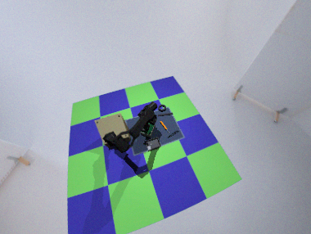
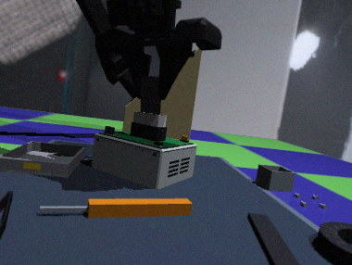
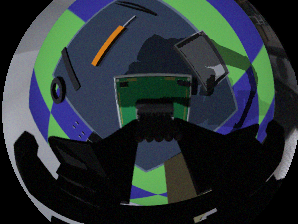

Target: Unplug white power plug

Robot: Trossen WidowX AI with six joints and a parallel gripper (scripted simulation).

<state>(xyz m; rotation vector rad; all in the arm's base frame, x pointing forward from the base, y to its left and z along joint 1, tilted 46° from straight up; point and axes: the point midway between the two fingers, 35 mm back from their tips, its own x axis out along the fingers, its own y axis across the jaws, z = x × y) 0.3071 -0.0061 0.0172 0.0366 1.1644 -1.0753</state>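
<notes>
The white power plug [image 2: 149,119] [image 3: 154,108] looks light grey and sits upright in the black socket [image 2: 148,132] on the green circuit board [image 2: 177,143] [image 3: 131,94]. My gripper [image 2: 150,109] [image 3: 156,123] reaches down from above and is shut on the plug, its fingertips at the plug's top. No gap shows between plug and socket in the exterior view. The fingers hide part of the plug in the wrist view. The grey tray [image 2: 51,168] [image 3: 192,54] [image 1: 154,144] stands beside the board's housing, on the left in the exterior view, with nothing clearly visible inside.
An orange-handled screwdriver [image 2: 139,208] [image 3: 108,45] [image 1: 164,126] lies on the dark mat [image 2: 116,241]. A dark flat bar [image 2: 273,238], a black ring [image 3: 58,90] and a small grey box [image 2: 276,178] with several tiny parts are farther off. A tan panel [image 1: 110,126] stands behind the housing.
</notes>
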